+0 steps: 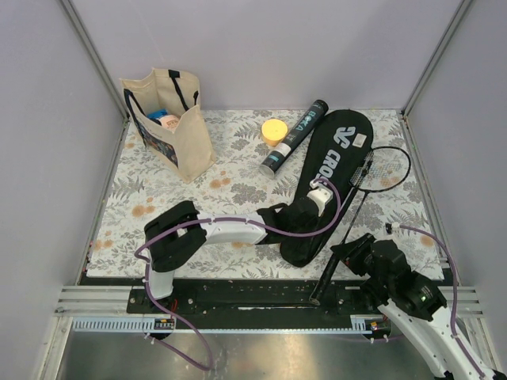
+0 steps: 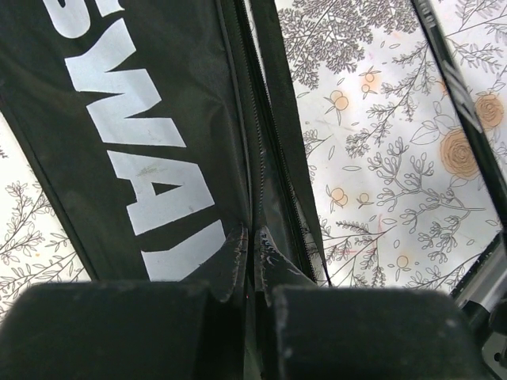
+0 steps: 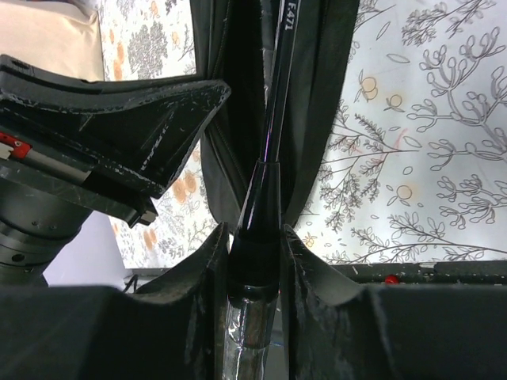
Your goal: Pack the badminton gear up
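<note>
Left gripper [image 2: 247,265] pinched fully closed on the zipper edge of the black CROSSWAY cover [image 1: 333,170], its lettering cut off in the wrist view, right gripper [image 3: 255,261] clamped on the racket [image 3: 263,190] where shaft meets handle, handle end sticking out past the fingers, racket head just beside the cover on the floral mat [image 1: 238,158], lettered tube [image 1: 295,137] to the cover's left

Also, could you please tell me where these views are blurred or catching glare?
Left wrist: near jaws blurred, cover lettering sharp; right wrist: glare streaks the glossy racket shaft, jaws soft; top external: evenly lit, sharp, faint shadows.
</note>
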Available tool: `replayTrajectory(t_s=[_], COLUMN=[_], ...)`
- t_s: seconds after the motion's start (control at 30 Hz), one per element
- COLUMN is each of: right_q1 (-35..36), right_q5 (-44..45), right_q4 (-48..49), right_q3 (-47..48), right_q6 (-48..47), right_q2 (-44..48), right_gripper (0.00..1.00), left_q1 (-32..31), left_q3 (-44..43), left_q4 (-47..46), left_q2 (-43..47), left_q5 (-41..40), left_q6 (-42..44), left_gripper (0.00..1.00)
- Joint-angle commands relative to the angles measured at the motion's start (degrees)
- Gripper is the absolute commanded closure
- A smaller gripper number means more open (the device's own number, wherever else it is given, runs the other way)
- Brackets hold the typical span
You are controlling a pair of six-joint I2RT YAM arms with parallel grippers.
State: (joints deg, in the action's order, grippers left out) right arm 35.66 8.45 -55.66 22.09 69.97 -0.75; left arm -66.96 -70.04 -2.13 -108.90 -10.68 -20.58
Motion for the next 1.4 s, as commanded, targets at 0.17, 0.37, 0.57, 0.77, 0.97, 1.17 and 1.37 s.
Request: replayTrajectory(t_s=[0.17, 0.37, 0.57, 0.77, 0.97, 1.17, 1.37], right_q1=[0.0, 0.0, 0.0, 0.0, 0.0, -0.1, -2.1], right_q5=[-8.3, -15.0, -22.2, -25.5, -22.1, -16.7, -17.9], right_q4=[7.4, 13.0, 17.8, 20.1, 23.9, 24.6, 24.9], right_q3=[-1.0, -3.2, -4.0, -4.0, -5.5, -0.2, 5.5], right_q6=[0.0, -3.0, -6.0, -8.3, -11.7, -21.5, -25.2], right_q2=[6.3, 7.3, 2.0, -1.7, -8.5, -20.3, -29.9], right_gripper=[1.00, 1.00, 1.00, 1.00, 1.00, 1.00, 0.99], left_q1=[1.4, 1.7, 2.1, 2.8, 2.9, 2.8, 2.8], left_q3=[-1.8, -2.3, -1.9, -1.3, 0.7, 2.1, 3.2], left_q4=[-6.2, -7.3, -8.7, -10.0, -10.5, -11.0, -11.6], left_q2=[2.3, 2.5, 2.9, 4.0, 6.0, 6.2, 6.4], left_q5=[4.7, 7.6, 11.9, 16.4, 20.1, 22.7, 22.5], left_q6=[1.2, 2.0, 3.2, 5.2, 6.6, 6.4, 6.2], left_gripper=[1.00, 1.00, 1.00, 1.00, 1.00, 1.00, 1.00])
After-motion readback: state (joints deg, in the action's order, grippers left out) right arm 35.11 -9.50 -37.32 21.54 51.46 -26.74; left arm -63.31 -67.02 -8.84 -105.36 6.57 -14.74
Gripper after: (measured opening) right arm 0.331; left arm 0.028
